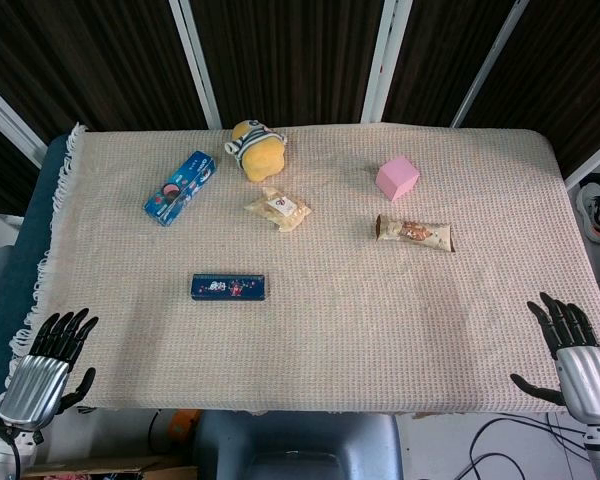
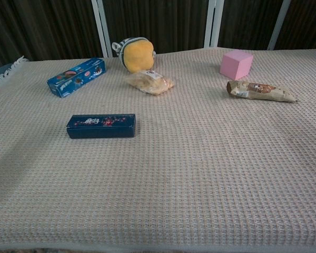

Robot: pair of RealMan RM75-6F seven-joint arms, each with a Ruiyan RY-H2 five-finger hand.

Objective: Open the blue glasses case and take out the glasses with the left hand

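Observation:
The blue glasses case (image 1: pixel 228 287) lies closed on the tablecloth, left of centre; it is a long dark blue box with a small picture on its lid (image 2: pixel 101 126). My left hand (image 1: pixel 48 370) hovers at the table's near left corner, fingers spread and empty, well below and left of the case. At the near right corner my right hand (image 1: pixel 575 352) is likewise spread and holds nothing. Neither hand shows in the chest view. The glasses are not visible.
A blue biscuit box (image 1: pixel 180 187) lies at the far left. Behind centre sit a yellow plush toy (image 1: pixel 255 148) and a clear snack bag (image 1: pixel 277 208). A pink cube (image 1: pixel 397 177) and a brown wrapped bar (image 1: pixel 414 232) are on the right. The cloth's fringe (image 1: pixel 42 260) marks the left edge.

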